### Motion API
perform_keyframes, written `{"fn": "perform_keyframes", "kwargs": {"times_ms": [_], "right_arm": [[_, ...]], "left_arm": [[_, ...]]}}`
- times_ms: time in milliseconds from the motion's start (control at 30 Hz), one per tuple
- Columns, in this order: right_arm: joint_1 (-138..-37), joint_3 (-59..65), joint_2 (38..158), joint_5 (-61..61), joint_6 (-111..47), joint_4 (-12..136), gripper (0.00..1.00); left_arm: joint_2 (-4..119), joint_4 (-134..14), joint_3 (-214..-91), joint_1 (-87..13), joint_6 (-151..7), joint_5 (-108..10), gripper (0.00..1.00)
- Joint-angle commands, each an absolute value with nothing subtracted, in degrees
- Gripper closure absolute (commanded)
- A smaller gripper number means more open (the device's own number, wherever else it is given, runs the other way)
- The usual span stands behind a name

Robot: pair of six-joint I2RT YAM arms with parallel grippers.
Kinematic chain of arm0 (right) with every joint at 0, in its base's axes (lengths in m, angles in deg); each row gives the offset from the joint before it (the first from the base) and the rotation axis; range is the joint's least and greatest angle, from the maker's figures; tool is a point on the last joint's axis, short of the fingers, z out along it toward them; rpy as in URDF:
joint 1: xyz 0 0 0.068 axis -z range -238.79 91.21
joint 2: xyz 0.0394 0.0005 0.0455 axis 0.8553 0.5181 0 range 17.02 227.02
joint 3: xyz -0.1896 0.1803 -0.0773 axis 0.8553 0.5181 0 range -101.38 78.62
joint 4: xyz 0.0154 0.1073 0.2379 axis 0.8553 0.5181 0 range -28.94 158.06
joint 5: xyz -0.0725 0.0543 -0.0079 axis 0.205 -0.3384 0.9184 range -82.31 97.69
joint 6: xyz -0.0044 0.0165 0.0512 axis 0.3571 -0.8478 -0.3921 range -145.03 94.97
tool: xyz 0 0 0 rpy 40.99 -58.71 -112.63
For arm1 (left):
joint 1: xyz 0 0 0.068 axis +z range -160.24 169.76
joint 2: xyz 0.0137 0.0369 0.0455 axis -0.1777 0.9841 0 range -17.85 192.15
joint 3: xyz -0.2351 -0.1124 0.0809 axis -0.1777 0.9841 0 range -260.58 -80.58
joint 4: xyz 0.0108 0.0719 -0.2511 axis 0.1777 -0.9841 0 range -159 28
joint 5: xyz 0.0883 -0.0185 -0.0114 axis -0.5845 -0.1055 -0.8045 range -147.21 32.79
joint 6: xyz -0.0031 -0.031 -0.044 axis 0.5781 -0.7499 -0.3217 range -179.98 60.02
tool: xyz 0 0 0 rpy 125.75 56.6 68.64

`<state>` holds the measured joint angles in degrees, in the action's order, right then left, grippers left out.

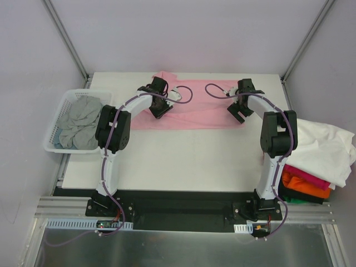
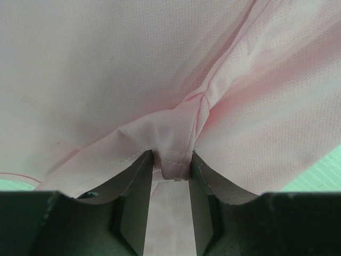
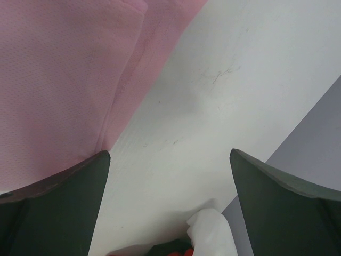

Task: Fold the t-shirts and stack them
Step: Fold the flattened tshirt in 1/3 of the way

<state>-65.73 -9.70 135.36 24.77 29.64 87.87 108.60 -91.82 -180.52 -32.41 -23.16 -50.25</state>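
1 pink t-shirt lies lengthwise left-to-right; left gripper pinches its fold, right gripper gapes wide.

Pale pink t-shirt; grey shirts; white lattice basket; white table

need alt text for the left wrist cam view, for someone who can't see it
The left gripper pinches a bunched fold of the light pink t-shirt between its two dark fingers, seen from very close. The pink cloth fills nearly the whole picture, with creases running up and to the right from the pinched fold.
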Motion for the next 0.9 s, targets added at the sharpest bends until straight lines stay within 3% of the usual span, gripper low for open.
{"fn": "perform_keyframes", "kwargs": {"times_ms": [0, 167, 267, 300, 867], "right_arm": [[-65.47, -9.54, 133.47, 23.95, 28.76, 88.13, 0.0], [-65.65, -9.89, 133.56, 23.69, 28.67, 88.22, 0.0], [-65.65, -9.89, 133.74, 23.69, 28.49, 88.39, 0.0], [-65.65, -9.71, 133.74, 23.69, 28.58, 88.39, 0.0], [-65.73, -9.36, 134.44, 23.42, 28.41, 88.13, 0.0]], "left_arm": [[105.28, -92.49, -182.36, -33.0, -23.33, -49.65, 0.68], [103.88, -92.49, -182.44, -33.09, -23.07, -49.74, 0.73], [104.4, -92.58, -183.84, -33.09, -22.8, -50.09, 0.87], [104.66, -92.58, -184.29, -33.09, -22.71, -50.27, 1.0], [108.0, -92.58, -190.88, -33.26, -19.9, -55.36, 1.0]]}}
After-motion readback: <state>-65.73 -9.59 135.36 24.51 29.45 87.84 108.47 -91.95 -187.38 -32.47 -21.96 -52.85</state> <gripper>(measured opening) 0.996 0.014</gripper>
